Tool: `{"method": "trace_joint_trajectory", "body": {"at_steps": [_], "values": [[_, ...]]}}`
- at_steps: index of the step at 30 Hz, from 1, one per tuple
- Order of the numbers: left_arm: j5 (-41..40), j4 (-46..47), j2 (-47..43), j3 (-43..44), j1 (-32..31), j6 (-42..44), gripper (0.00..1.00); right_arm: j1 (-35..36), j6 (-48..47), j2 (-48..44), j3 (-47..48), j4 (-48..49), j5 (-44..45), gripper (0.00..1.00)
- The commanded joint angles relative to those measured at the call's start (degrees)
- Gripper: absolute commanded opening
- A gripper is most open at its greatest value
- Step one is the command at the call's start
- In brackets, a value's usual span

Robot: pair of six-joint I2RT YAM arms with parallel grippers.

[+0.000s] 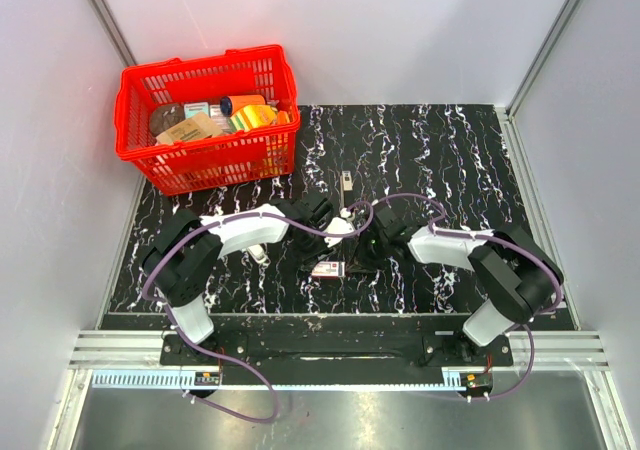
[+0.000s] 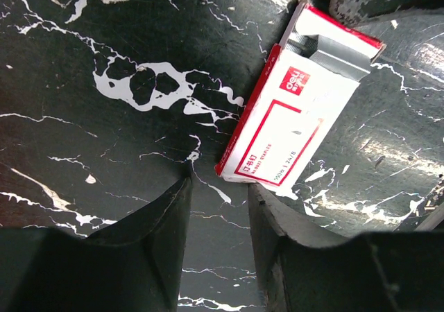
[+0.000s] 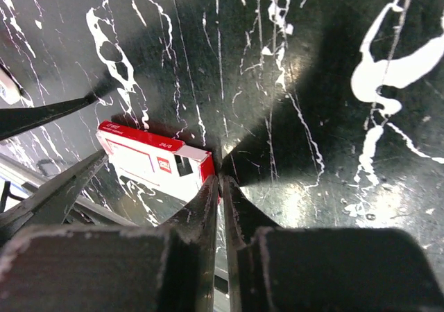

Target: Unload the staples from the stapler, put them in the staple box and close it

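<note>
The stapler (image 1: 346,182) is a slim black bar with a pale end. It lies alone on the black marbled table (image 1: 450,160), beyond both grippers, and shows in neither wrist view. A red-and-white staple box (image 1: 328,268) lies between the grippers. In the left wrist view the box (image 2: 277,132) has its far end open, with grey staples (image 2: 329,48) showing. My left gripper (image 2: 218,187) is open and empty, just short of the box's near end. My right gripper (image 3: 220,177) is shut with nothing visible between its fingers, its tips beside one end of the box (image 3: 152,161).
A red basket (image 1: 135,145) full of packets stands at the back left. A white oblong stick (image 1: 258,253) lies under the left arm. Grey walls close in the left and right sides of the table. Purple cables loop over both arms.
</note>
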Motion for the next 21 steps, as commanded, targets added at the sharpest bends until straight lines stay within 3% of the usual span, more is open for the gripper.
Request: {"method": "trace_joint_trajectory", "body": {"at_steps": [1, 18, 21], "values": [[1.5, 1.59, -0.43, 0.31, -0.93, 0.85, 0.42, 1.17, 1.01, 2.07, 2.73, 1.71, -0.8, 0.12], [0.62, 0.45, -0.25, 0.75, -1.19, 1.38, 0.42, 2.49, 0.49, 2.96, 3.62, 0.13, 0.6, 0.13], [-0.08, -1.66, -0.87, 2.33, -0.76, 1.38, 0.51, 2.49, -0.13, 0.68, 3.0, -2.15, 2.09, 0.17]]}}
